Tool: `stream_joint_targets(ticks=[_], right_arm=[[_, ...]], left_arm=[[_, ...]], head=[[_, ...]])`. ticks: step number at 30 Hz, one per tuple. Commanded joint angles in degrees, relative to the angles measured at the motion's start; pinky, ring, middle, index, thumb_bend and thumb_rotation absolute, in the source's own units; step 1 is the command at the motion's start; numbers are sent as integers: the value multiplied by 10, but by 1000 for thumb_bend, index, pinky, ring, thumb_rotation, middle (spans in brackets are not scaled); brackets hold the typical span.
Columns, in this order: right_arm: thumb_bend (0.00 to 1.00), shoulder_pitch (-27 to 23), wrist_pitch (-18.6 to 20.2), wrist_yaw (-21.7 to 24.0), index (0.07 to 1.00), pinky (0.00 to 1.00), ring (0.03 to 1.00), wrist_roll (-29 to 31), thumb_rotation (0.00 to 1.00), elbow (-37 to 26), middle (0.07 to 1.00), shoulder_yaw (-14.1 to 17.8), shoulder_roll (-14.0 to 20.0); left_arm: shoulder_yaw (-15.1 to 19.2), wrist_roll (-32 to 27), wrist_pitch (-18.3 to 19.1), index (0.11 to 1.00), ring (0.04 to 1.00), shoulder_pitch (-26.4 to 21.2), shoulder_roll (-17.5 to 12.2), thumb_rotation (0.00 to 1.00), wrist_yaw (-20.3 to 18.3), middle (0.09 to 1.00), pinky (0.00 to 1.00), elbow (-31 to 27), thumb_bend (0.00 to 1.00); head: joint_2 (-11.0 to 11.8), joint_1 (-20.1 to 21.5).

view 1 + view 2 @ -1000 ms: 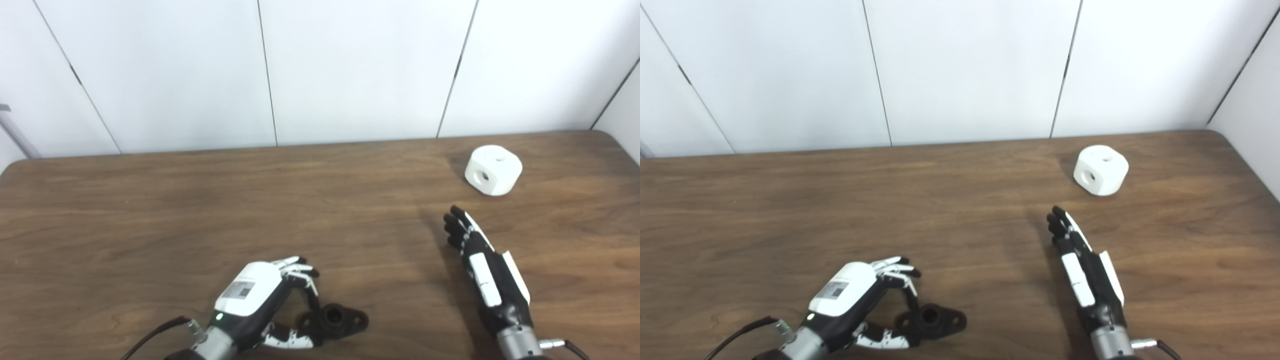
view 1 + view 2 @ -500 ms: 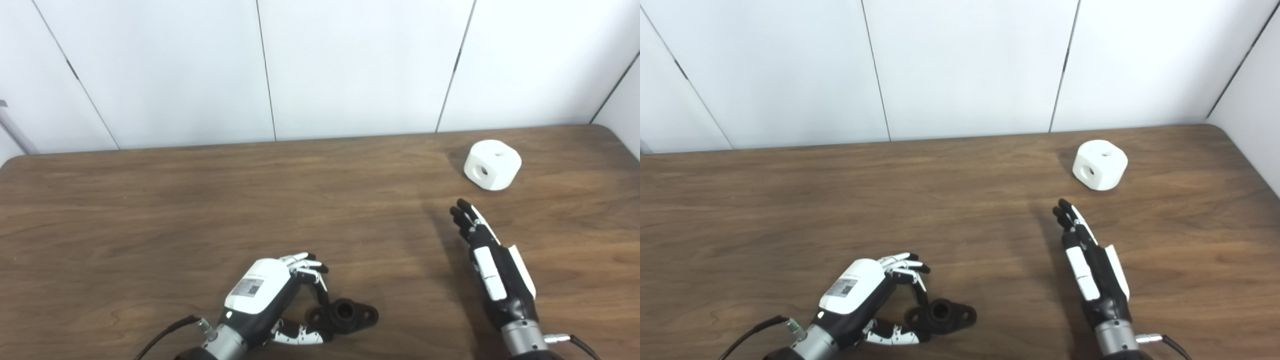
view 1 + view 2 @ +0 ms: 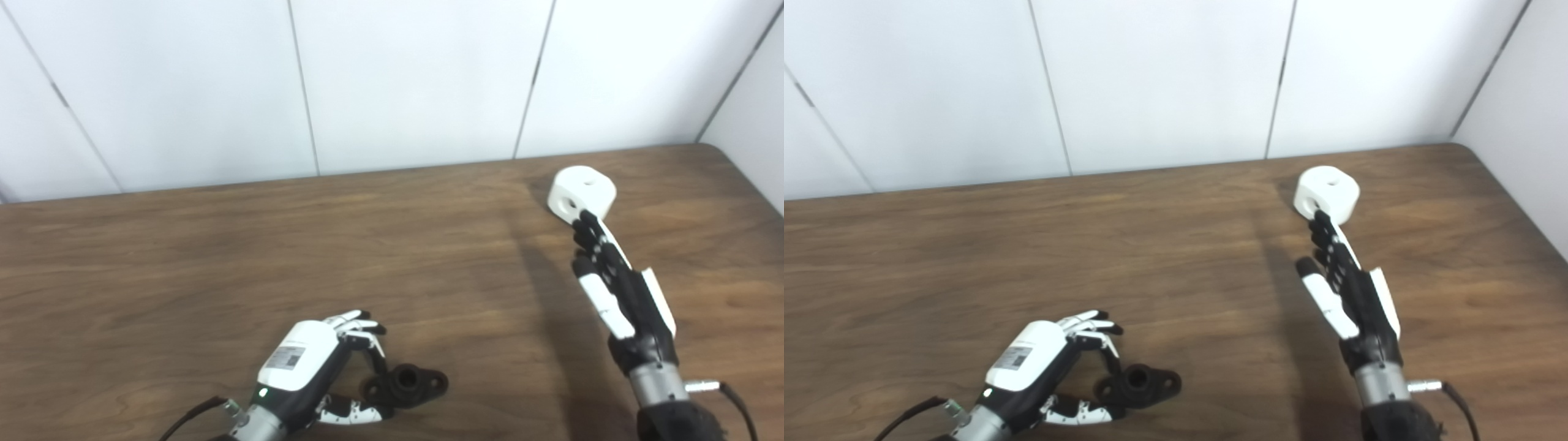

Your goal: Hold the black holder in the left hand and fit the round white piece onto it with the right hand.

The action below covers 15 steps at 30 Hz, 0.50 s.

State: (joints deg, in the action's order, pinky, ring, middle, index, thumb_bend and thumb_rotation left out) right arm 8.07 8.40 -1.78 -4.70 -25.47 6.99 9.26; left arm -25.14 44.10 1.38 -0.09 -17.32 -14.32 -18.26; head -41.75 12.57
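Right hand open near white piece; left hand gripping black holder.

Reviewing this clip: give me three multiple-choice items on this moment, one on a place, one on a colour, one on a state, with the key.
1. Where does the round white piece stand?
A. far right of the table
B. near left corner
C. in the left hand

2. What colour is the holder?
A. white
B. black
C. red

3. How is the right hand?
A. shut on the holder
B. out of view
C. open, fingers stretched toward the white piece

Key: 1 A, it sits near the far edge, toward the right corner. 2 B, it is dark against the wood beside the left hand. 3 C, its fingers are straight and hold nothing.
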Motion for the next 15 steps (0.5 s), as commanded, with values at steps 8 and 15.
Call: stream_joint_targets(ticks=[8, 15], right_arm=[[657, -63, 76, 3, 934, 859, 914, -137, 616, -60, 920, 9, 52], [752, -138, 159, 36, 930, 906, 942, -229, 451, -39, 945, 4, 118]], left_arm=[[5, -5, 25, 488, 898, 19, -19, 52, -44, 808, 831, 18, 514], [9, -9, 17, 488, 887, 21, -26, 51, -40, 807, 802, 24, 515]], head=[[6, 36], [11, 55]])
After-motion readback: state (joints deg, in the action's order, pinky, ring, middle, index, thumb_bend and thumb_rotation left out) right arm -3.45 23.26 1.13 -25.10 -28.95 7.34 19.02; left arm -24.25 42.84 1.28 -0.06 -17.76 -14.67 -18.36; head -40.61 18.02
